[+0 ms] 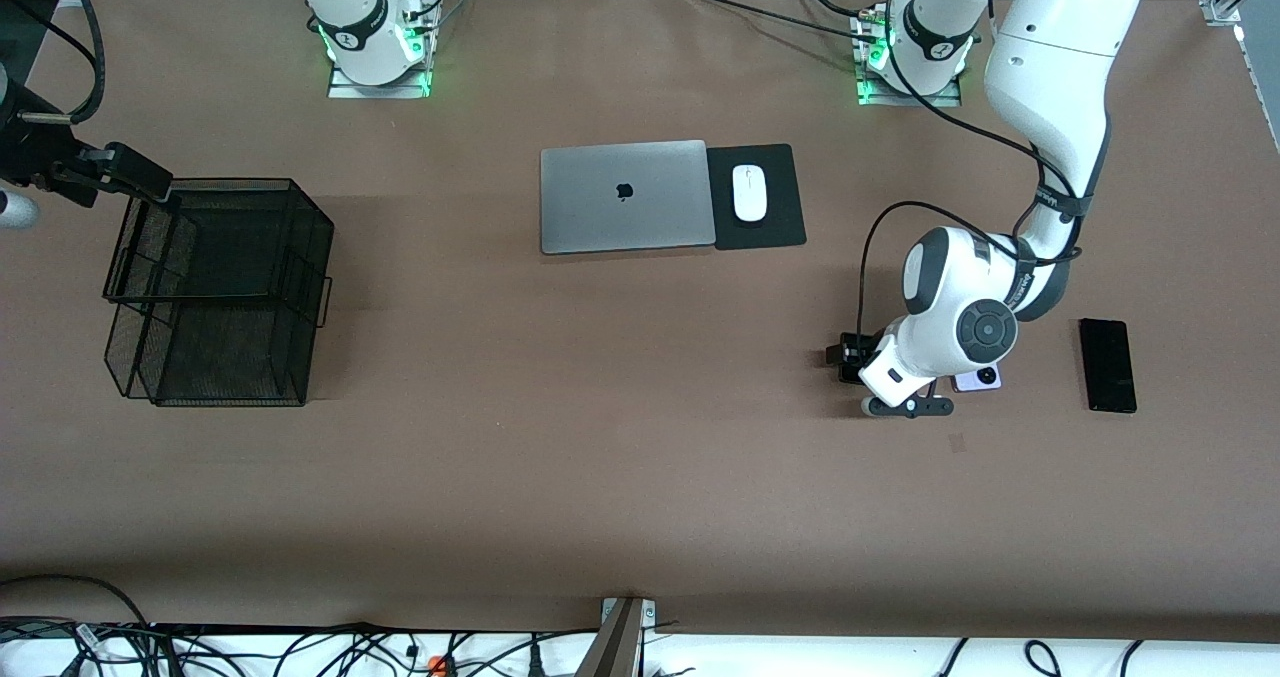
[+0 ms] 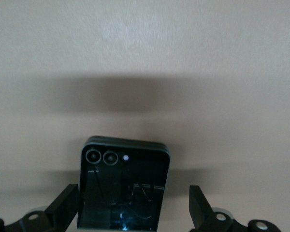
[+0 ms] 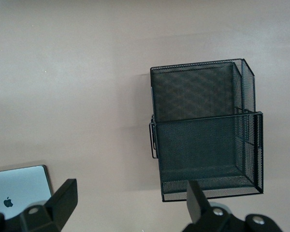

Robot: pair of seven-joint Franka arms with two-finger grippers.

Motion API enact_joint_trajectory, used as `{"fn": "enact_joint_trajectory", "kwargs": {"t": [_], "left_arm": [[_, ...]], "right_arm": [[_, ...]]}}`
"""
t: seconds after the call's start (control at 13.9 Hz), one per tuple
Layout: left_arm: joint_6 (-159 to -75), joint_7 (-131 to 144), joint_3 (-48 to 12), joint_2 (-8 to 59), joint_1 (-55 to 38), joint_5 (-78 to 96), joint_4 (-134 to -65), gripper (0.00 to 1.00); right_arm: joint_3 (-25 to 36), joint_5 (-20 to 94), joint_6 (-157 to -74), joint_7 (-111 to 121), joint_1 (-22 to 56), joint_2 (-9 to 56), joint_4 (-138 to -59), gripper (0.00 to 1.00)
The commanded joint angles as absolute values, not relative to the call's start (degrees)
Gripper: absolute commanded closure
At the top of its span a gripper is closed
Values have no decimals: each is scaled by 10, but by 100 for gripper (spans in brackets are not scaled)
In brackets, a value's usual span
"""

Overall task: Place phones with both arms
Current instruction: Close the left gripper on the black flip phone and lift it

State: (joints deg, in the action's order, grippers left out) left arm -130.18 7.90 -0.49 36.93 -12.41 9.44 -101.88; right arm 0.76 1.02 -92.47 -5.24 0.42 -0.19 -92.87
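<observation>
A squarish black folded phone (image 2: 123, 188) lies flat on the brown table, its two lens rings showing in the left wrist view. My left gripper (image 2: 133, 193) is low over it and open, one finger on each side with gaps to the phone. In the front view my left wrist (image 1: 940, 332) hides this phone and covers most of the lavender-white phone (image 1: 978, 379). The long slim black phone (image 1: 1107, 365) lies beside that, toward the left arm's end of the table. My right gripper (image 3: 131, 191) hangs open and empty, high beside the mesh basket (image 3: 203, 116).
The black wire-mesh basket (image 1: 220, 287) stands at the right arm's end of the table. A closed grey laptop (image 1: 625, 197) and a white mouse (image 1: 748, 193) on a black pad (image 1: 780, 222) lie mid-table, nearer the robots' bases.
</observation>
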Motion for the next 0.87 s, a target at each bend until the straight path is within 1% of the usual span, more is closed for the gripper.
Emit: {"fn": "enact_joint_trajectory", "kwargs": {"t": [0.0,0.07,0.79], "left_arm": [[-1345,80,-2,347,-130,98,-1066,0],[-1355,80,-2,347,-138,99,-1074,0],[-1361,76,2,351,-134,98,-1070,0]], "right_arm": [[11,19,-920,-55,6,-4,-927,0],[11,19,-919,-55,6,-4,-927,0],[11,20,-919,-55,6,-4,-927,0]]}}
